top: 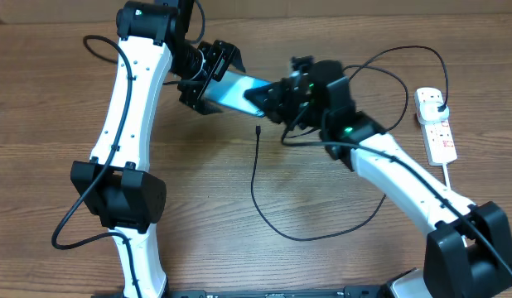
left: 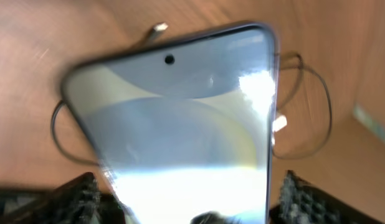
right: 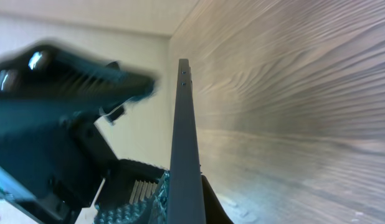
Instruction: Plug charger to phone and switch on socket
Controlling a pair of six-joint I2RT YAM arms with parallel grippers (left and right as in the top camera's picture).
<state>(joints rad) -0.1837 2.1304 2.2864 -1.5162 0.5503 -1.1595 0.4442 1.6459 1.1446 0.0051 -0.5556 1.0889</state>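
The phone (top: 238,86), its screen glowing blue-cyan, is held tilted in the air above the wooden surface (top: 57,132), between the two tools. The right tool (top: 277,98) is closed tight on the phone's right end, pinching its thin body. In the right wrist view the phone (right: 183,143) stands edge-on out of the ribbed fingers (right: 142,199).

The left tool (top: 213,73) is at the phone's left end with its jaws spread wide. In the blurred left wrist view the phone (left: 186,137) sits between the fingers (left: 85,196) with a narrow gap on each side, so this tool grips nothing.

The left arm rises from its base, elbow bent, and reaches the phone from the left. The right arm stretches diagonally up to it from the lower right.

The charger (top: 254,186) lies on the surface just below the phone. Its connector tip (top: 258,130) is unplugged and points up at the phone. The cable loops down and right, then runs on to a black plug (top: 439,103) seated in the white socket (top: 437,126), well to the right of the phone.
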